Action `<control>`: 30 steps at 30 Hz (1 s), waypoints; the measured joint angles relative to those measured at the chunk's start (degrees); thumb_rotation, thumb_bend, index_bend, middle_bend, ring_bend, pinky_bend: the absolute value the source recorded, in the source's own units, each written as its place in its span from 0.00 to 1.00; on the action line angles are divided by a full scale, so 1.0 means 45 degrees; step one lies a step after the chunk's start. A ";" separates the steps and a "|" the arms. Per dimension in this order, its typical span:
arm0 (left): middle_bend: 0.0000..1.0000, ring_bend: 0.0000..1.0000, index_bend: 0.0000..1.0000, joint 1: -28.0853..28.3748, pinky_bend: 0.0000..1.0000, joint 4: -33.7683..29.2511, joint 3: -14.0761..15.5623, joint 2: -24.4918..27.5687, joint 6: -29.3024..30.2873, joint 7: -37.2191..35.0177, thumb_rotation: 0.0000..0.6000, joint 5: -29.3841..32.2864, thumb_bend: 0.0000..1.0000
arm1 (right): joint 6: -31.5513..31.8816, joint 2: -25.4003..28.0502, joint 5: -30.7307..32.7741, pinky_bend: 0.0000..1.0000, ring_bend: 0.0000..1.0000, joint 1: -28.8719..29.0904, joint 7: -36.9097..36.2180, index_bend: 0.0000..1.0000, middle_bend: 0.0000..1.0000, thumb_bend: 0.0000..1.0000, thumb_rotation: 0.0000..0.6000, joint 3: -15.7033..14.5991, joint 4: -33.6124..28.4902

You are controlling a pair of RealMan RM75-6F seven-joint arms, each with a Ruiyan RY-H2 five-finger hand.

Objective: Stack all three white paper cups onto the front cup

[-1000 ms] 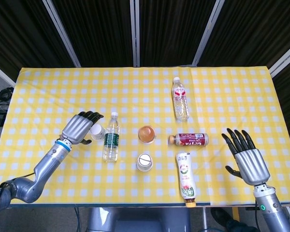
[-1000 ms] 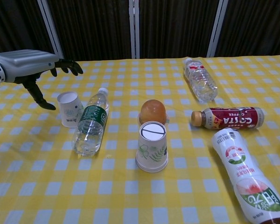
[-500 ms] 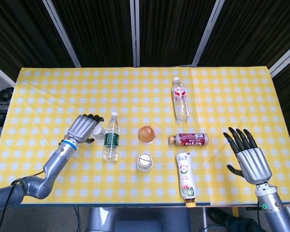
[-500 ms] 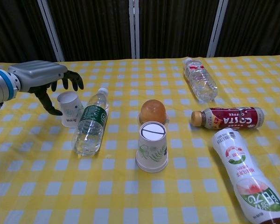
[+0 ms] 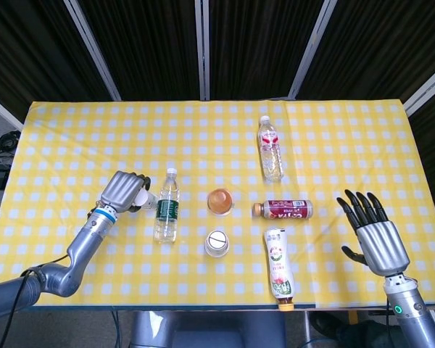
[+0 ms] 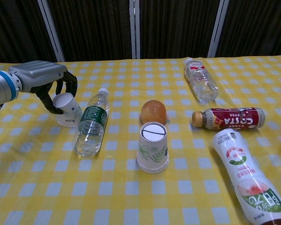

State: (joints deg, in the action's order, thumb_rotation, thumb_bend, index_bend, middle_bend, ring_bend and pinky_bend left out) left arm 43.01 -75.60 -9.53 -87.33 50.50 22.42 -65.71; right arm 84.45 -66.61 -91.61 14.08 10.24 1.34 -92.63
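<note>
1. The front cup [image 6: 152,148] is set upside down on the yellow checked tablecloth [image 6: 131,197].
2. Left of it, beyond the green-labelled bottle [image 6: 90,123], a tilted white paper cup [image 6: 68,109] is gripped by the left hand [image 6: 42,76], fingers curled around it.
3. Just behind the front cup, a round orange object [image 6: 153,111] is seen.
4. Far right of it, the right hand [image 5: 373,234] is held with fingers spread, nothing in it.
5. Behind the table, dark curtains [image 5: 145,43] are hung.

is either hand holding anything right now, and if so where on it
The left hand holds the white paper cup left of the green-label water bottle, fingers curled around the cup's upturned base end; it looks tilted. The right hand is open, holding nothing.
</note>
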 measured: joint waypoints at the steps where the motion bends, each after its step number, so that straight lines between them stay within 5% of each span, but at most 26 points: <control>1: 0.48 0.46 0.51 -0.0006 0.58 -0.0085 -0.0004 0.0054 0.0055 -0.0039 1.00 -0.0032 0.23 | -0.0008 0.0002 -0.0011 0.00 0.00 -0.0014 0.0005 0.00 0.00 0.00 1.00 0.0008 -0.0010; 19: 0.48 0.46 0.51 -0.0325 0.58 -0.5380 -0.0345 0.3543 0.1765 -0.1070 1.00 -0.2453 0.20 | 0.0002 0.0084 -0.0125 0.00 0.00 -0.0172 0.0023 0.00 0.00 0.00 1.00 0.0201 -0.0158; 30: 0.47 0.46 0.51 0.1070 0.57 -0.6294 -0.0186 0.2399 0.0199 0.0019 1.00 -0.2462 0.20 | 0.0119 0.0219 -0.0134 0.00 0.00 -0.0326 -0.0094 0.00 0.00 0.00 1.00 0.0302 -0.0187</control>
State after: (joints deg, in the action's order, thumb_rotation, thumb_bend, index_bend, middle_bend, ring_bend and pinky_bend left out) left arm 47.83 -103.92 -10.36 -76.54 51.40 22.50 -76.79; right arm 84.99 -65.62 -92.21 12.61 9.82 2.70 -93.47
